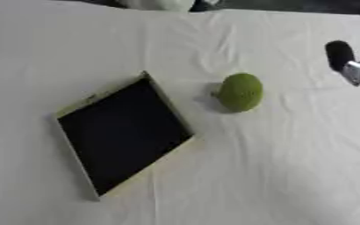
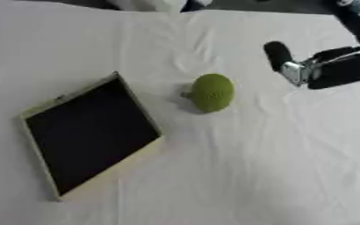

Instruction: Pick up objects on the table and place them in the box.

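A round green fruit-like object (image 1: 240, 92) lies on the white cloth near the middle of the table. To its left, apart from it, a shallow box (image 1: 99, 95) with a pale rim and a black inside lies askew, nothing in it. My right hand (image 2: 321, 68) comes in from the upper right, black with a silver joint, and hovers to the right of the green object without touching it. One black finger (image 2: 276, 54) points towards the object and the hand holds nothing. The left hand does not show.
A creased white cloth (image 1: 275, 176) covers the whole table. Its far edge runs along the top of the view, where something pale and a dark background show.
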